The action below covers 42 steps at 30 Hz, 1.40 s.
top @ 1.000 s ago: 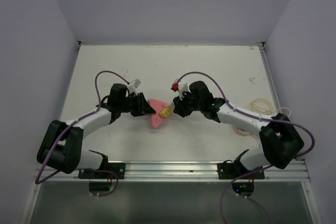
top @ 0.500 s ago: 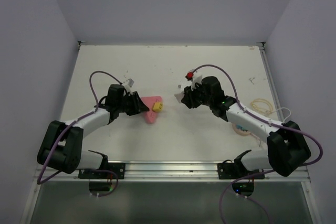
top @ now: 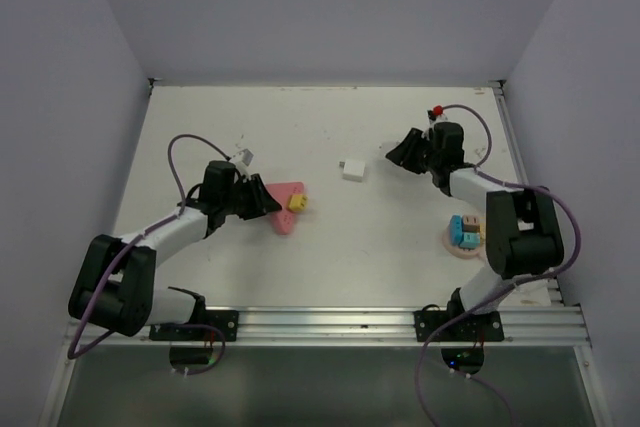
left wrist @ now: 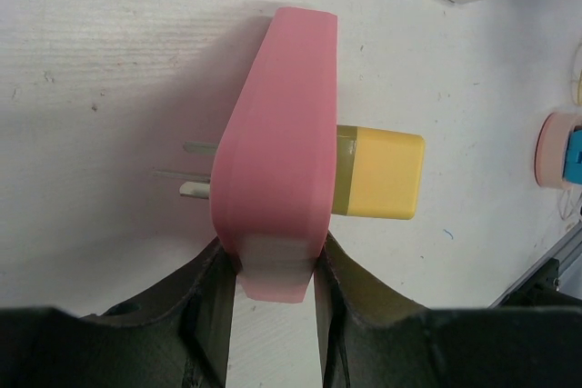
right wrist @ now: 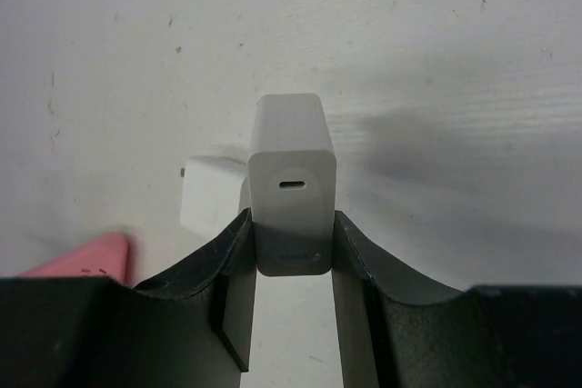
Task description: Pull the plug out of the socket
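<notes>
Above the white table (top: 400,267), the left gripper (left wrist: 273,261) clamps the narrow end of the pink socket (left wrist: 277,134). The socket is held up off the surface near the table's middle. The right gripper (right wrist: 291,220), well off to the right, is closed on a white charger (right wrist: 291,161).

A yellow plug (left wrist: 382,174) sits pushed into the socket face turned toward the right arm. A white block (top: 353,169) lies loose between the two grippers, apart from both. Bare prongs (left wrist: 186,170) jut from the socket's opposite face.

The step in hand looks like the pull itself, part done: the right fingers hold a white piece clear of the socket, but the yellow plug is seated.

On that reading, the right arm must next set the charger down and reach across. It should close on the yellow plug's free end and pull straight out, in line with the prongs. The left gripper needs to hold the socket firm so it neither slides nor twists.
</notes>
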### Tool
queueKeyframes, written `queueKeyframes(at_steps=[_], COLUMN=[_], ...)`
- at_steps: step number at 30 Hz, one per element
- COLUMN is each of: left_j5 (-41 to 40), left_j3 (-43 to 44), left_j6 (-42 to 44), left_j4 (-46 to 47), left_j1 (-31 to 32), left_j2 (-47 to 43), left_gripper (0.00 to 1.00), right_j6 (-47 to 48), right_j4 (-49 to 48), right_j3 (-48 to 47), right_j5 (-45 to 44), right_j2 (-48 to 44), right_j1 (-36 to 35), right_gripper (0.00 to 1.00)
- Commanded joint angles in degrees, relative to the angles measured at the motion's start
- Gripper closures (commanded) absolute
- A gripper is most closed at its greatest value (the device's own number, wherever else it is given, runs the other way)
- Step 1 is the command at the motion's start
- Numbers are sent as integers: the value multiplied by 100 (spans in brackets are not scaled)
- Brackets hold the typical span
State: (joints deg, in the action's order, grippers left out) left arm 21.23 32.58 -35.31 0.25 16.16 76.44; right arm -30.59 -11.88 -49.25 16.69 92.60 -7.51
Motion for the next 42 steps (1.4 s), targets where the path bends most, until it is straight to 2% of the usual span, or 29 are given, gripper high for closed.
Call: queueKeyframes(at_steps=[1,7,11,13,14,15,16,17,19,21,23,24,26,33,37,42], left_j5=[-243,-243,-207,-190,-181,-172,-172,-164,-129,-85,-84,-67,-49,-84,-67,-84], left_j3=[-164,-199,-199,-199,-199,-199,-199,-199,-208,-217,-243,-252,-278,-383,-436,-568], left_j6=[226,288,314,323,332,332,323,323,323,305,288,288,288,349,323,306], left_j4=[-298,-280,-245,-236,-236,-227,-227,-219,-210,-183,-166,-157,-157,-227,-210,-218], left_j1=[-43,-43,-34,-34,-43,-43,-34,-43,-34,-43,-34,-34,-34,-34,-34,-34], left_j2=[-129,-156,-112,-95,-77,-77,-86,-86,-86,-103,-121,-138,-165,-420,-508,-692], left_gripper=[100,100,100,100,100,100,100,100,100,100,100,100,100,100,100,100], right_j6=[-852,-1546,-1862,-1951,-1968,-1986,-1986,-1960,-1741,-1363,-960,-810,-494,-448,-667,-1563], right_j4=[-1017,-1843,-1906,-2019,-2011,-2003,-1985,-1933,-1608,-1075,-677,-171,202,1520,1812,1681], right_j3=[-653,-1287,-1666,-1728,-1728,-1710,-1641,-1614,-1526,-1447,-1403,-1368,-1263,-622,-349,38], right_j5=[563,1151,1381,1416,1425,1408,1399,1355,1311,1171,1039,803,556,28,-306,-956], right_j2=[644,1866,2446,2666,2693,2711,2711,2650,2545,2299,1966,1799,1473,-379,-1075,-1507], right_j1=[100,100,118,118,135,153,171,206,250,294,320,329,329,119,-643,-1664], right_gripper=[100,100,100,95,89,72,63,46,33,10,1,1,1,1,1,1])
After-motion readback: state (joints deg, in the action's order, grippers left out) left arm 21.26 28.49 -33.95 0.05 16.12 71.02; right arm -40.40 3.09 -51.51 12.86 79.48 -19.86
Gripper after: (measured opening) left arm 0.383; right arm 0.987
